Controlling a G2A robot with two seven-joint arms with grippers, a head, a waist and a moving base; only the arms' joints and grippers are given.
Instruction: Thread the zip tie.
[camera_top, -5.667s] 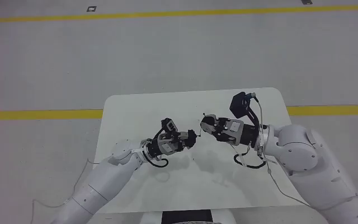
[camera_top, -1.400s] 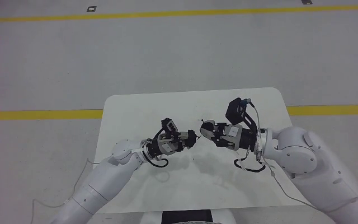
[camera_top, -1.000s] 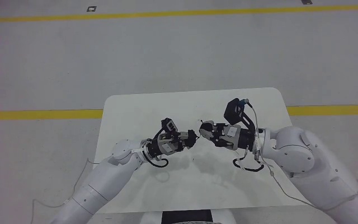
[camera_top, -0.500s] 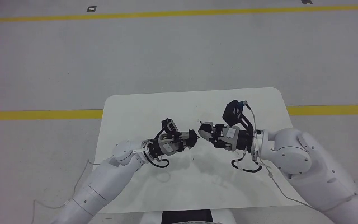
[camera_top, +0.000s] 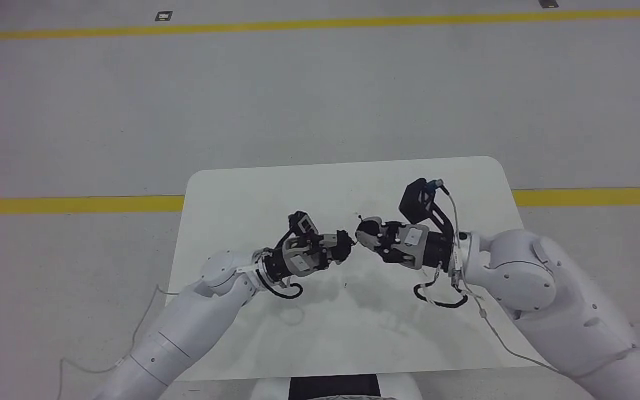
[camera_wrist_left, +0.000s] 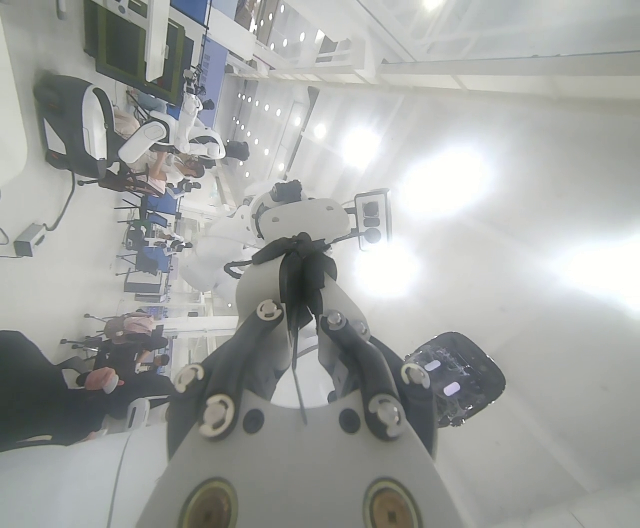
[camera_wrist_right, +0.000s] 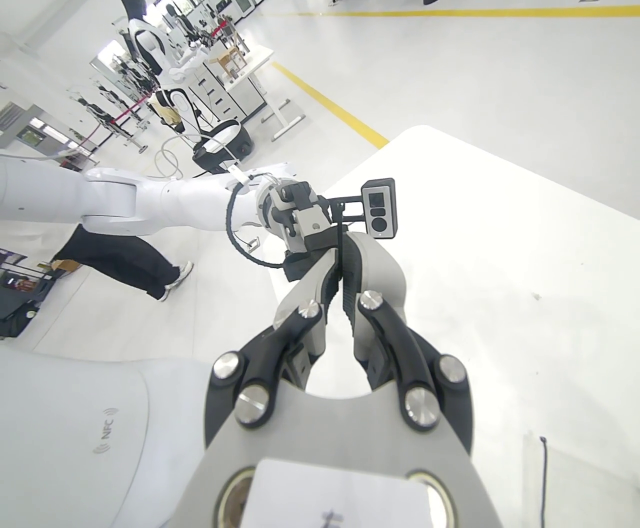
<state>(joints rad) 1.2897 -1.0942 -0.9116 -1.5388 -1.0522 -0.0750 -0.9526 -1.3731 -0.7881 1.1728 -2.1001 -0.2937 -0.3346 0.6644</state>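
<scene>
A white table (camera_top: 250, 200) with rounded corners stands on a grey floor crossed by yellow lines (camera_top: 90, 204). Above the table's middle, well away from every edge, the left gripper (camera_top: 341, 246) and right gripper (camera_top: 363, 231) meet almost tip to tip. Each is clamped on the black zip tie (camera_wrist_right: 342, 242), a thin strip pinched between the pads and held off the tabletop.

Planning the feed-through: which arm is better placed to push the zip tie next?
Likely right: right gripper pinches the zip tie with its end poking toward the left gripper, which clamps the other part.
</scene>
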